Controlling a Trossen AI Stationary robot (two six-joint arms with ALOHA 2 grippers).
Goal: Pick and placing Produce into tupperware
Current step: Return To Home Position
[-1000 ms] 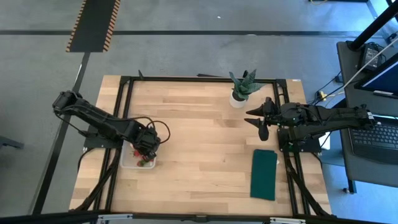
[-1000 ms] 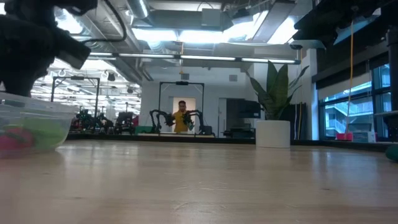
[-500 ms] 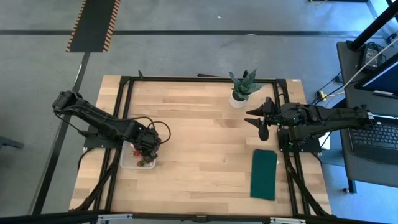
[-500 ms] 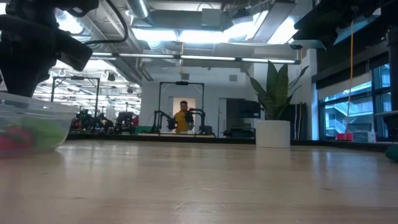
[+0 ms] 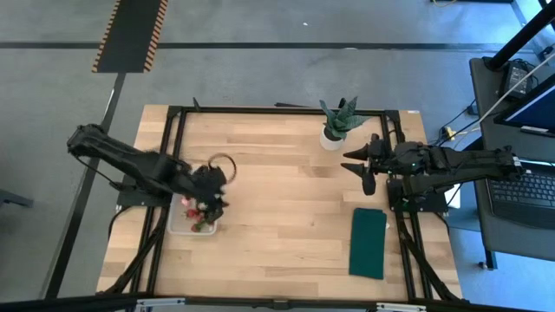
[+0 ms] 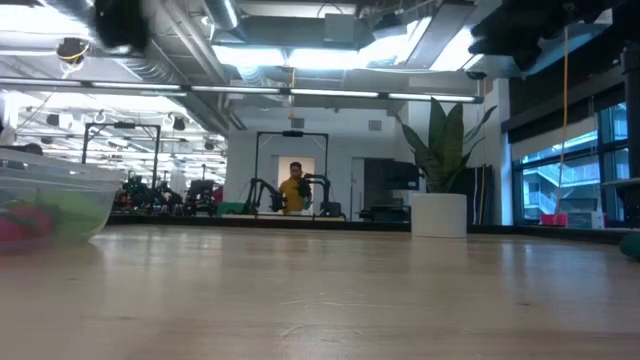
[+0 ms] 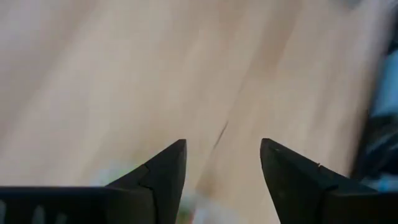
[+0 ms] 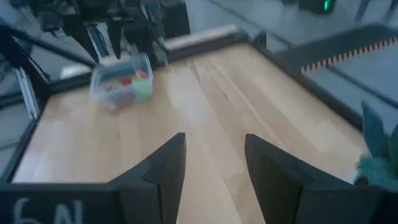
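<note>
Left gripper [image 5: 211, 179] hangs over the tub [image 5: 178, 228] at its corner nearest table centre, fingers [image 7: 163, 177] parted, nothing held. The produce [image 5: 199, 215] lies inside the tub, below the gripper. Judgement: retreat home can start directly, already clear of the rim. Right gripper [image 5: 365, 173] is parted, empty, well apart at table's right.

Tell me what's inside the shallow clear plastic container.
Red strawberry-like pieces and a light green leafy piece show. The left gripper covers one edge of the container, hiding anything there.
</note>
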